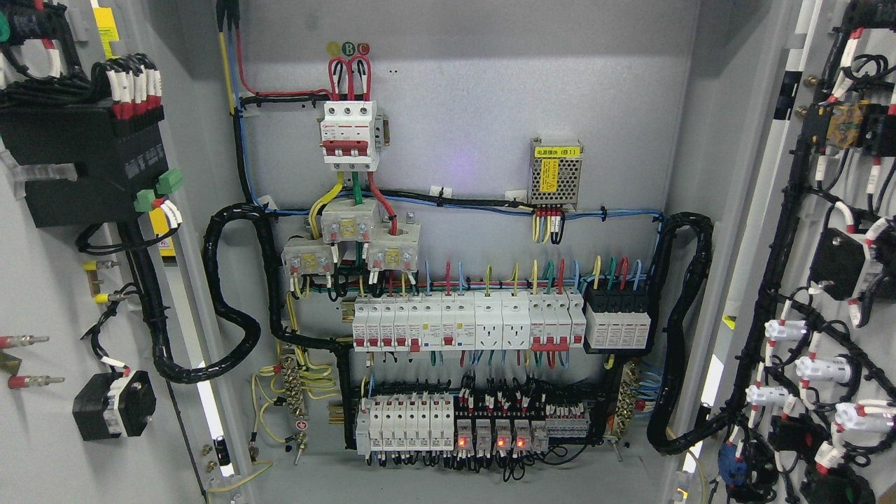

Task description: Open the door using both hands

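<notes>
Cabinet back panel (462,105) pale grey. Left door (42,294) and right door (784,210) grey inside. Main breaker (349,133) white, red levers. Breaker row (465,320) white, some red tabs. Power supply (556,171) silver mesh, yellow label. Cable conduit (224,308) black. Relays (490,434) with red lights.

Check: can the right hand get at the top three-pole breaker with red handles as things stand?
Probably yes on access: both grey cabinet doors are swung open and nothing sits in front of the white three-pole breaker with red handles. But neither hand is in view, so actual reach can't be judged.
</notes>
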